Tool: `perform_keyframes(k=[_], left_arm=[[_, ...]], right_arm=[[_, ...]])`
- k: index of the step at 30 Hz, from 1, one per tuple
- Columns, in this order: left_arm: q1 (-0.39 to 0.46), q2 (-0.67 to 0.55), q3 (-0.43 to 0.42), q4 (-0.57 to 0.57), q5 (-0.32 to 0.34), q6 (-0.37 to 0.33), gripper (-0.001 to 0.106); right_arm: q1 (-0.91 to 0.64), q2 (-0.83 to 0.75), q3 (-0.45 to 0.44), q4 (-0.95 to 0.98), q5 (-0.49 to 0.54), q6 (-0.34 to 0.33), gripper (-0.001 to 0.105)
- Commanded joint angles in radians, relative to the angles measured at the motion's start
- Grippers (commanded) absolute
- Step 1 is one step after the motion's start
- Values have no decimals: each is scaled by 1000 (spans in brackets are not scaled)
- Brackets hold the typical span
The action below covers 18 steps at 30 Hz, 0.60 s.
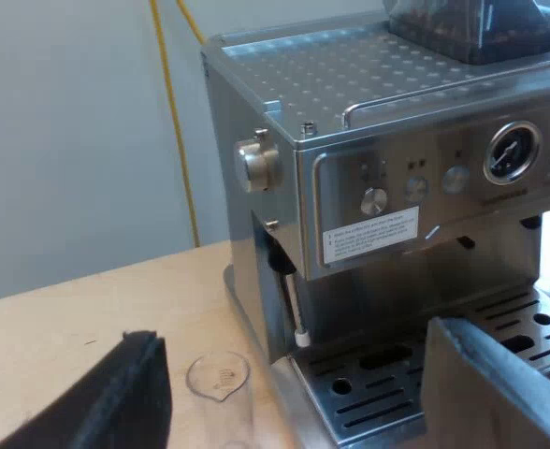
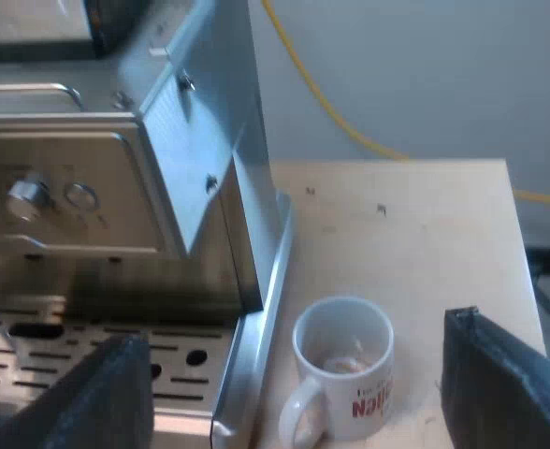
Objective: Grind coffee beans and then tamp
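Measuring glass (image 1: 221,393) faint beside espresso machine (image 1: 397,206); bean hopper (image 1: 481,28) cropped

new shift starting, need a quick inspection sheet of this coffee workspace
surface: pale wooden tabletop, few dark specks
job's things: stainless steel espresso machine, dark bean hopper on top
clutter: clear measuring glass and white mug with red lettering, both upright by the machine's base
grippers: left gripper and right gripper both open, holding nothing
cables: yellow cable hanging against the plain pale wall
surroundings: that wall, a dark bar and thin dark cable past the table's right edge
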Motion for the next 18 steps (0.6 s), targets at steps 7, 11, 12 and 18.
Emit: perform_keyframes(k=[7,11,12,18], left_arm=[[-1,-122,-2,81,-34,43,59],[-1,-172,-2,123,-37,43,59],[-1,-185,-2,134,-37,43,59],[-1,-218,9,184,-41,43,59]], right_arm=[[-4,-148,27,-1,-22,-15,66],[-4,-237,93,-1,-22,-13,66],[-4,-264,117,-1,-22,-13,66],[-4,-387,228,-1,-22,-6,66]])
